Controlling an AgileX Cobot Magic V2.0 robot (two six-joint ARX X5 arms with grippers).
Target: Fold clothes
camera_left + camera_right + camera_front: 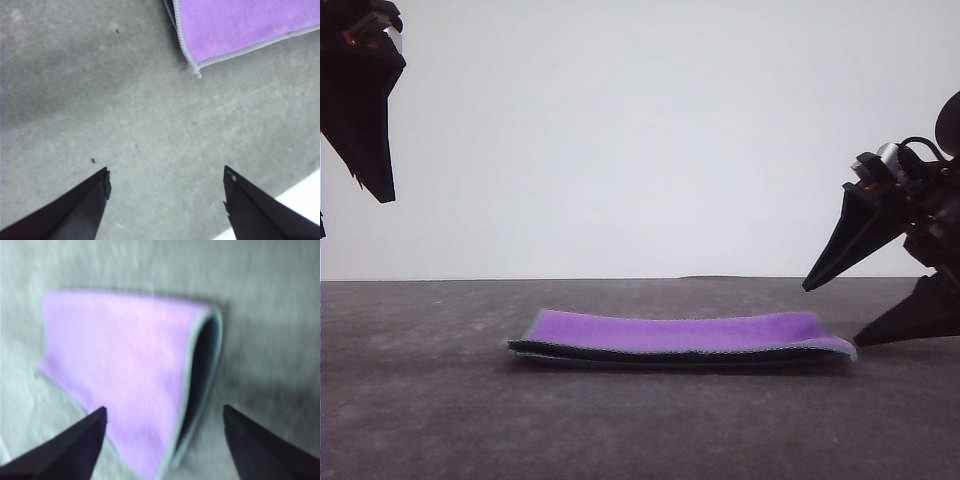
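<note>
Grey table (420,420) lies closest to me; on it the cloth (680,338) is folded purple-up, long axis 9-to-3. My right gripper (830,315), spread wide, sits at its 3 o'clock end; left gripper (165,185), also wide, hangs well off.

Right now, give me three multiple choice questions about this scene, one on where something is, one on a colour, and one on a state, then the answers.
1. Where is the right gripper?
A. at the cloth's right end
B. at the cloth's left end
C. raised high above the cloth's middle

2. Which colour faces up on the cloth?
A. dark grey-blue
B. purple
C. white

3. How is the left gripper?
A. shut on the cloth
B. shut on nothing
C. open

Answers: 1 A, its fingers sit low beside the right end; 2 B, purple lies on top over the dark layer; 3 C, its fingers stand apart over bare table.
</note>
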